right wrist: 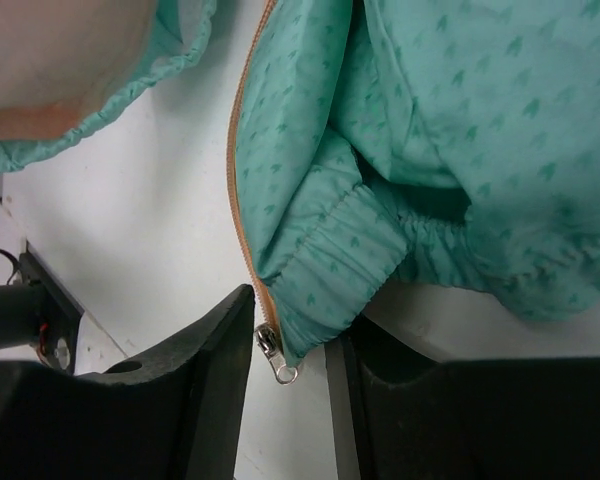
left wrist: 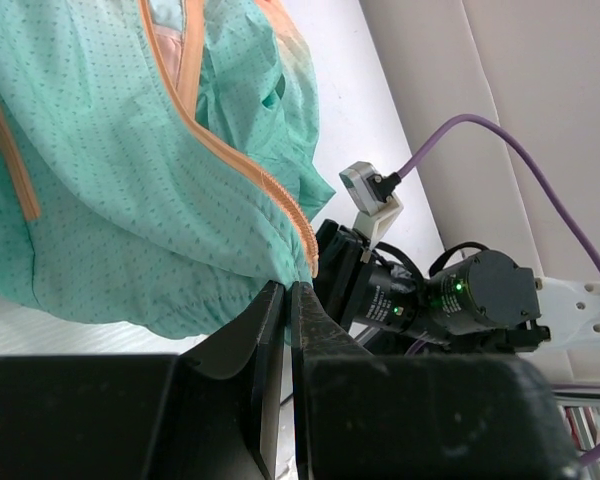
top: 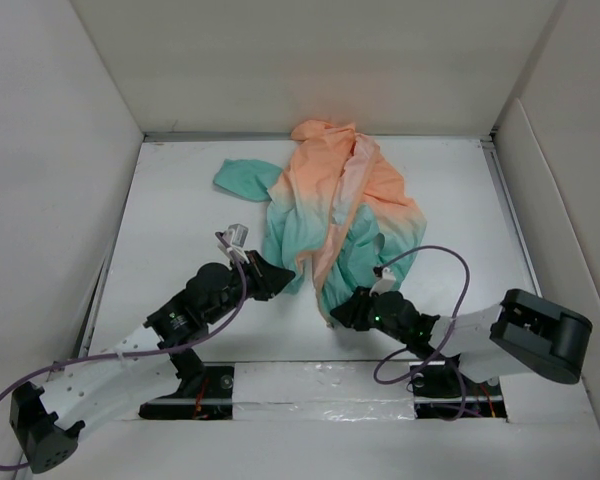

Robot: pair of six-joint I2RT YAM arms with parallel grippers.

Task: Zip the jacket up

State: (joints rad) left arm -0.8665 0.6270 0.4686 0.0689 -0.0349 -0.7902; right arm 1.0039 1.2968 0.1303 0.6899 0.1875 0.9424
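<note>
The jacket (top: 340, 200) lies crumpled at the table's back centre, peach-orange at the top and teal toward me. My left gripper (top: 285, 277) is at its left teal hem. In the left wrist view that gripper (left wrist: 289, 287) is shut, pinching the hem corner of the jacket (left wrist: 130, 180) just below the end of the orange zipper trim (left wrist: 250, 175). My right gripper (top: 338, 312) is at the lowest hem tip. Its part-open jaws (right wrist: 298, 315) are around the gathered teal hem corner (right wrist: 320, 290), and the metal zipper slider (right wrist: 268, 343) rests against the left finger.
White walls (top: 60, 150) enclose the white table (top: 180, 230) on three sides. A purple cable (top: 450, 260) loops over the right arm, which lies close beside my left gripper (left wrist: 450, 295). A teal sleeve (top: 242, 178) spreads out to the back left.
</note>
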